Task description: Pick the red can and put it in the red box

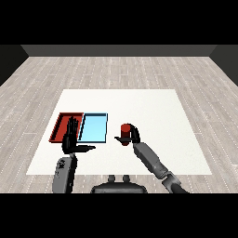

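Note:
The red can (124, 130) stands upright on the white table, to the right of the two trays. My right hand (133, 135) is curled round it from the right and behind, with dark fingers showing at the can's lower left. The red tray (59, 126) lies at the left, and the light blue tray (94, 128) touches its right side. My left hand (70, 138) is raised with straight fingers and the thumb out to the right. It stands in front of the seam between the two trays and hides part of the red tray. It holds nothing.
The white table (153, 107) spreads wide behind and to the right of the can. Grey plank floor surrounds it. My right forearm (151, 160) runs from the lower right up to the can.

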`<action>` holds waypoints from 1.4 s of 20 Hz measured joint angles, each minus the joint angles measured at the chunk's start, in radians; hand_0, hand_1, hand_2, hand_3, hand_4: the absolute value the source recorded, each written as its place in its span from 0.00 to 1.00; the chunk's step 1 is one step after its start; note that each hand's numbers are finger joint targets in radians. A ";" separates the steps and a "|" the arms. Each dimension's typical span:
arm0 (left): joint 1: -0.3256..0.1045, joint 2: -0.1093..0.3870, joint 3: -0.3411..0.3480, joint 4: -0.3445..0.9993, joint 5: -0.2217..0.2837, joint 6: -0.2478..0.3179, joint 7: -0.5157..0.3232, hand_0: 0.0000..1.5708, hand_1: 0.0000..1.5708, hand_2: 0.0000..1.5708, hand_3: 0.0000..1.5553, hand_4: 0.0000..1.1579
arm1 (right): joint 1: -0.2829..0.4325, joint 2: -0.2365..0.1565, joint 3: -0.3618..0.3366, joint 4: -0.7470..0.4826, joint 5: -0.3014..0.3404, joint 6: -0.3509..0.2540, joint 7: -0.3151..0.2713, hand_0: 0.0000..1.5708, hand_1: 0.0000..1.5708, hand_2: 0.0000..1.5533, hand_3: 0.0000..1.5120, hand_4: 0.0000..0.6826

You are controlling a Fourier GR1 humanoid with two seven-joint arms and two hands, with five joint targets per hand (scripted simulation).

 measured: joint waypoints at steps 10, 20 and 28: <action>0.002 -0.019 -0.056 0.022 -0.028 -0.002 -0.019 0.00 0.00 0.00 0.00 0.00 | 0.044 -0.033 -0.008 -0.221 0.144 -0.034 0.049 0.91 0.91 0.92 0.91 0.91; -0.020 -0.029 -0.171 0.024 -0.051 0.050 0.067 0.00 0.00 0.00 0.00 0.00 | 0.130 -0.077 -0.014 -0.546 0.245 -0.052 0.175 0.92 0.92 0.92 0.91 0.96; -0.099 -0.033 -0.266 0.097 -0.045 0.145 0.108 0.00 0.00 0.00 0.00 0.00 | 0.132 -0.009 -0.033 -0.587 0.317 -0.060 0.212 0.92 0.92 0.92 0.91 0.96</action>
